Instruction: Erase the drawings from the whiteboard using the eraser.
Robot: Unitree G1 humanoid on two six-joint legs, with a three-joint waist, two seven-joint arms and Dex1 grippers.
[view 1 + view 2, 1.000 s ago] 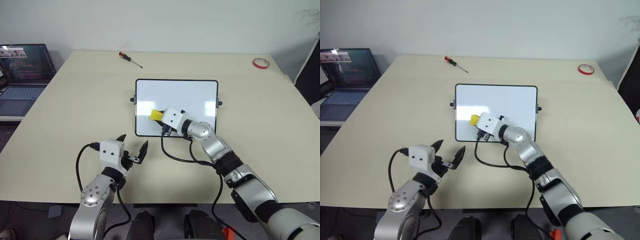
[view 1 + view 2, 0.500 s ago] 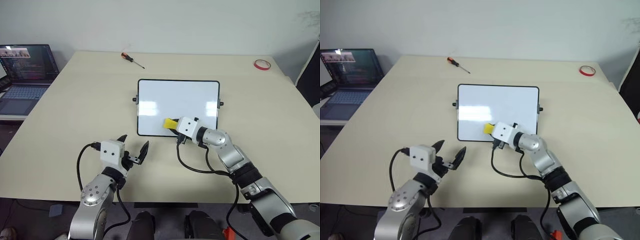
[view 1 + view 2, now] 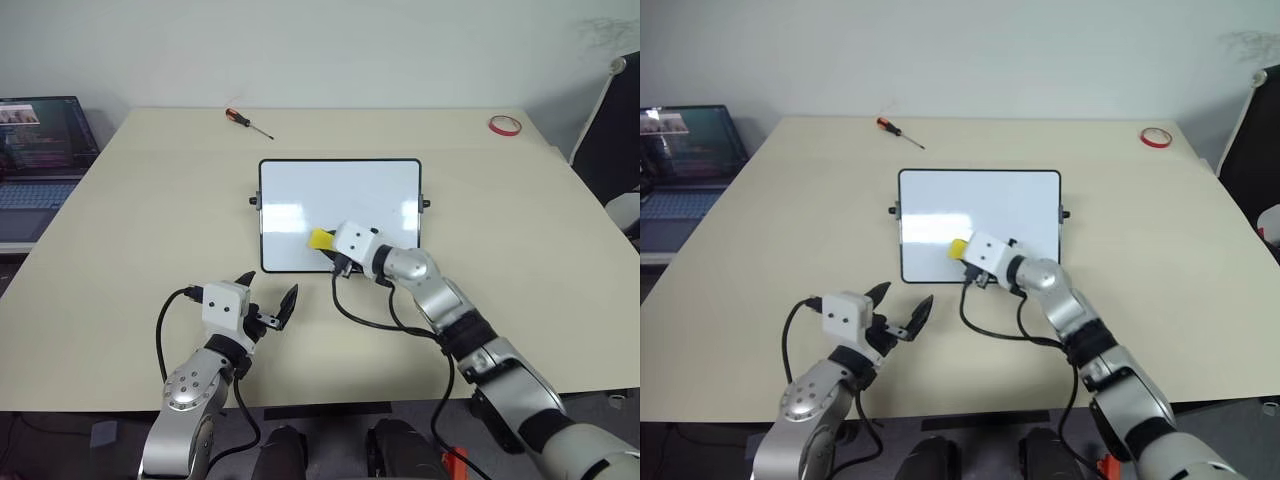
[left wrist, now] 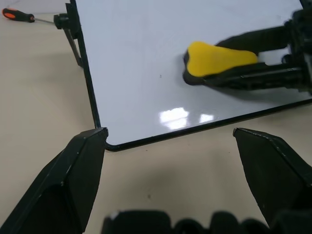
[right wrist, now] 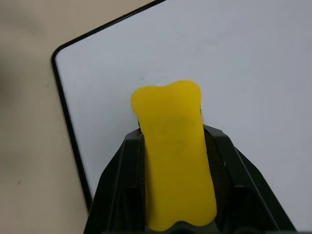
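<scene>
The whiteboard (image 3: 340, 190) lies flat at the table's middle, white with a thin black frame. Its surface looks plain white, and no drawings can be seen on it. My right gripper (image 3: 328, 244) is shut on the yellow eraser (image 3: 320, 239), also seen as the eraser (image 5: 173, 146) between the black fingers (image 5: 119, 180). The eraser rests on the board's near part, a little left of centre. My left gripper (image 3: 268, 290) hovers open over the bare table just in front of the board's near-left corner (image 4: 105, 141), with nothing between its fingers.
A screwdriver (image 3: 248, 122) with an orange handle lies at the table's far left. A red tape ring (image 3: 504, 124) sits at the far right corner. A laptop (image 3: 40, 150) stands on a side desk to the left, and a dark chair (image 3: 610, 130) to the right.
The right gripper slid the eraser rightward toward the board's near edge, then back a little up the board. The whole view has shifted. The left gripper stayed put.
</scene>
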